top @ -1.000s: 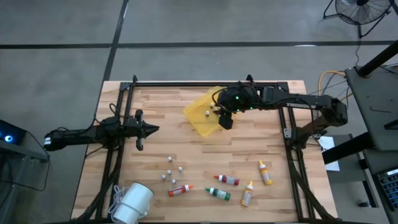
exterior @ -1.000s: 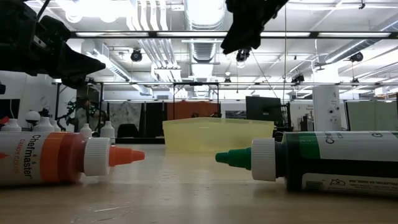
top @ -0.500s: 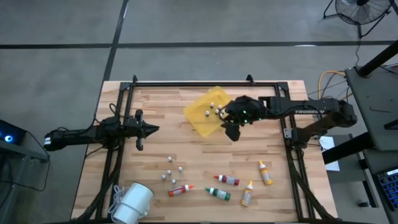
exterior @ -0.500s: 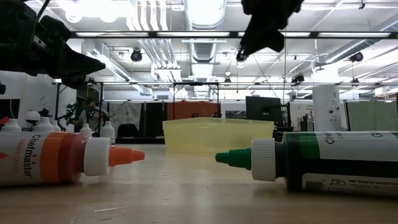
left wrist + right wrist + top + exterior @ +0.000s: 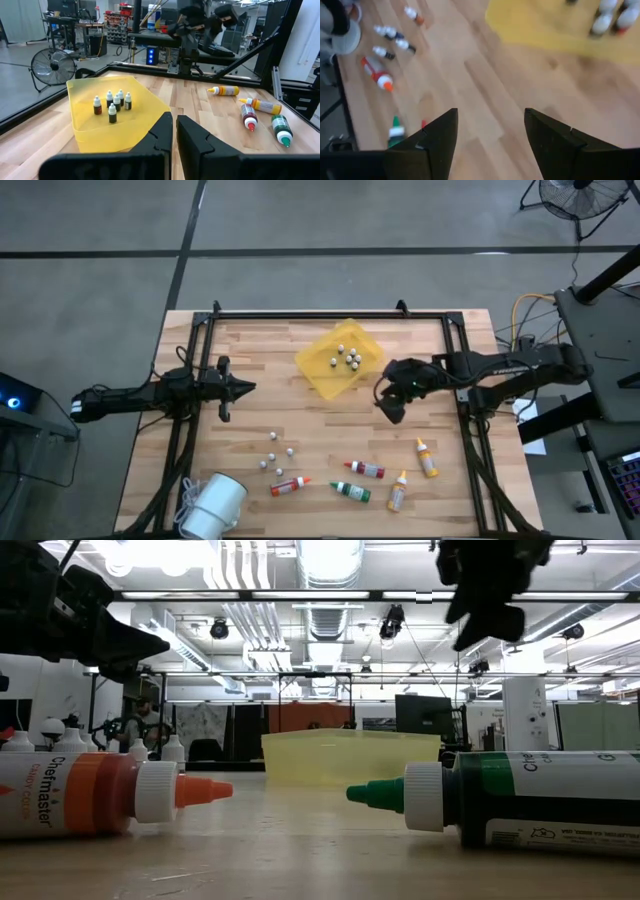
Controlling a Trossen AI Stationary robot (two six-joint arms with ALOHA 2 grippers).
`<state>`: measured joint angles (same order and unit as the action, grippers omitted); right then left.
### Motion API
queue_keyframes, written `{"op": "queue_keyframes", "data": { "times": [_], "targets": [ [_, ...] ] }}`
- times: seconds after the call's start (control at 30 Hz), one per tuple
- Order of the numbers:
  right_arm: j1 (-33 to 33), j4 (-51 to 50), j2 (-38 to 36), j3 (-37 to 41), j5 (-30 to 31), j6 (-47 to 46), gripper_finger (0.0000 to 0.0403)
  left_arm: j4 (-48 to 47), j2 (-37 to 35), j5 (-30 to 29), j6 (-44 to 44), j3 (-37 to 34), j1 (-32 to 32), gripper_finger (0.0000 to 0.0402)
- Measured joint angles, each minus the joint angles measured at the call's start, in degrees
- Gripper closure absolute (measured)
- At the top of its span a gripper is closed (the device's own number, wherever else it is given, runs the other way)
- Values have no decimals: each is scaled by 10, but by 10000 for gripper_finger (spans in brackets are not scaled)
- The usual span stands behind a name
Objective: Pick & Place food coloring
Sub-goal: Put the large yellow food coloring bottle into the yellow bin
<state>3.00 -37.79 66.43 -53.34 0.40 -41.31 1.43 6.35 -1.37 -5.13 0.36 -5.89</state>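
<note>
Five food coloring bottles lie on their sides on the wood near the table's near edge: an orange-capped one (image 5: 288, 485), a red one (image 5: 367, 469), a green one (image 5: 352, 492) and two yellow ones (image 5: 398, 492) (image 5: 427, 457). My right gripper (image 5: 390, 406) (image 5: 490, 140) is open and empty. It hangs above the table between the yellow tray (image 5: 340, 358) and the bottles. My left gripper (image 5: 243, 388) (image 5: 174, 131) is shut and empty at the table's left, pointing toward the tray.
Several tiny white-capped bottles stand in the yellow tray (image 5: 112, 106). More small pale ones (image 5: 272, 455) lie on the table left of the food coloring. A white cup (image 5: 213, 505) lies at the near left corner. A black frame (image 5: 330, 313) runs around the table.
My right gripper has gone from over the yellow tray toward the table's right and near edges. The small white-capped bottles in the tray now show uncovered. The food coloring bottles have kept still.
</note>
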Motion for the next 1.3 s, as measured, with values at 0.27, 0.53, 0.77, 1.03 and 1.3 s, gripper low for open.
{"op": "queue_keyframes", "data": {
  "times": [0.27, 0.53, 0.77, 1.03, 1.3],
  "targets": [
    [38, -41, -28, 40, -35, -90, 183, 0, 0, 0, 0, 0, 0, 402],
    [74, -118, -34, 47, -40, -174, 183, 0, 0, 0, 0, 0, 1, 402],
    [105, -152, -27, 47, -68, -263, 183, 0, 0, 0, 0, 0, 1, 402],
    [129, -178, -25, 47, -91, -366, 183, 0, 0, 0, 0, 0, 0, 402],
    [181, -190, -25, 50, -95, -448, 183, 0, 0, 0, 0, 0, 0, 402]
  ]
}}
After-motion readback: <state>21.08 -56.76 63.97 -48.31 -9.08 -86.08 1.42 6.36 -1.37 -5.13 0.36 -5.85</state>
